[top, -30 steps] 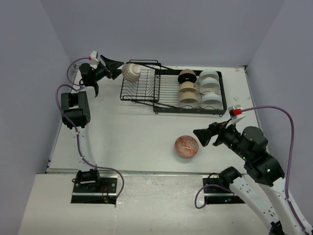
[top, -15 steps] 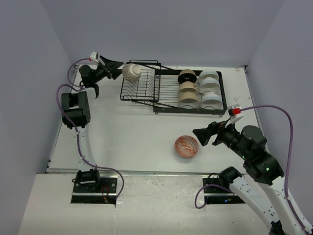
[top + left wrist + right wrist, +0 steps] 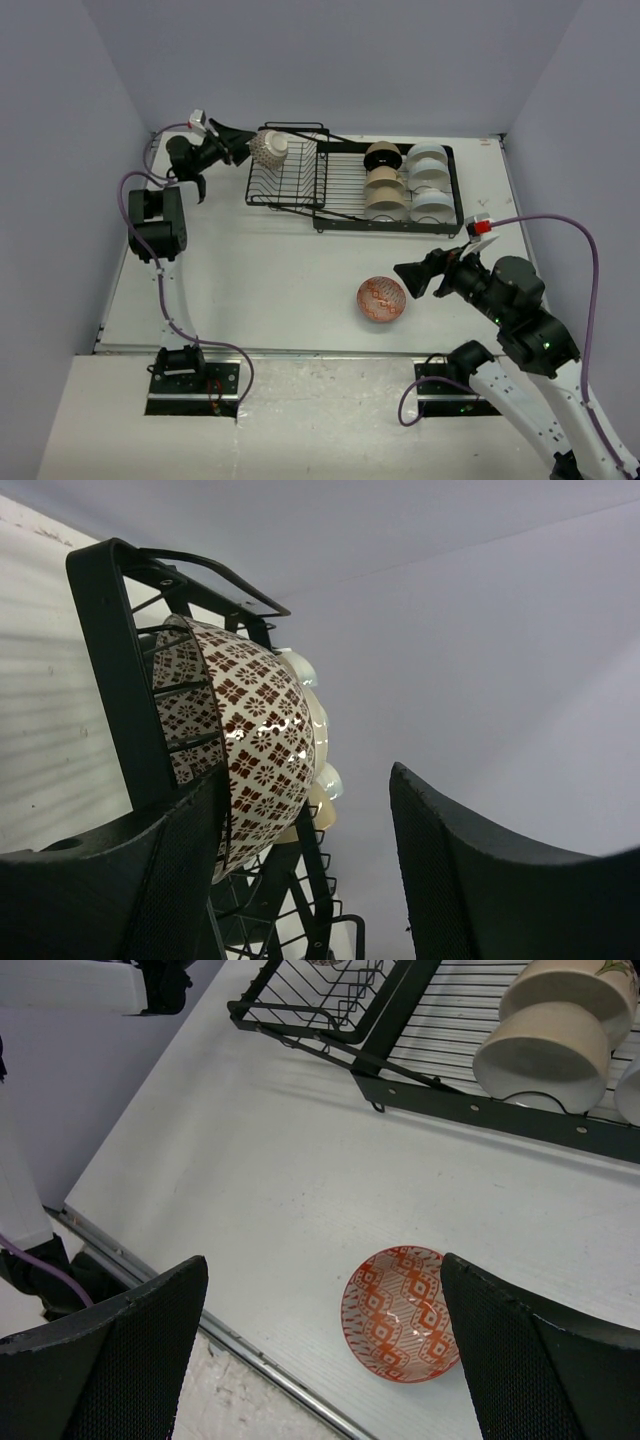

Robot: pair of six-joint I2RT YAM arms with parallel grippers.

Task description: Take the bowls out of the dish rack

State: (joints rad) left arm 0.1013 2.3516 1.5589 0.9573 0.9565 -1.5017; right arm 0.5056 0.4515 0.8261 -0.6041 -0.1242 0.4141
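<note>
Where the left arm rises from its base and folds toward the far left corner of the white table [image 3: 260,270], the left gripper [image 3: 243,148] points level at the raised basket of the black wire dish rack [image 3: 385,229], jaws apart and holding nothing. The left wrist view shows the brown net-patterned ceramic bowl [image 3: 255,745] standing on edge in that basket, partly behind one finger [image 3: 120,880] and clear of the other. Beige bowls [image 3: 383,187] and white bowls [image 3: 430,180] stand in the flat section. An orange-patterned bowl [image 3: 382,299] sits on the table beside the right gripper [image 3: 408,278], which is spread wide and empty. The right wrist view cuts off the rack's far side.
</note>
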